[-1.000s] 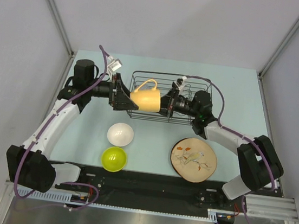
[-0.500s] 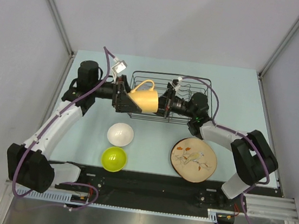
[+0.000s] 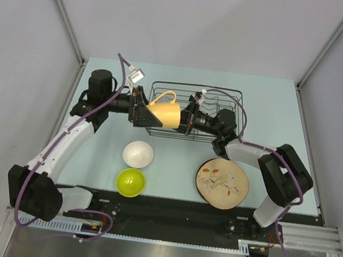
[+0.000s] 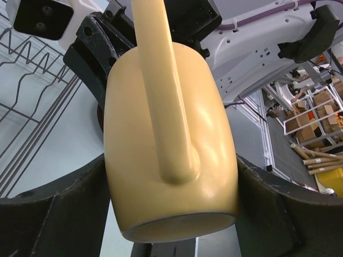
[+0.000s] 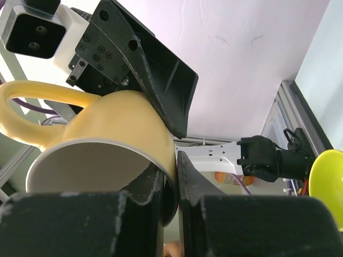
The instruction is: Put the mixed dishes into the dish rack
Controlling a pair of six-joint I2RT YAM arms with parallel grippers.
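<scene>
Hanging above the near-left part of the dish rack (image 3: 237,100), the yellow-orange mug (image 3: 166,114) lies sideways between both arms. The right gripper (image 3: 186,119) pinches its rim. The left gripper (image 3: 149,114) straddles the base end, jaws wide; whether it grips, I cannot tell.

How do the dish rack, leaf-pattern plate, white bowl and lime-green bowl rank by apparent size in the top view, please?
1. dish rack
2. leaf-pattern plate
3. white bowl and lime-green bowl: look alike
</scene>
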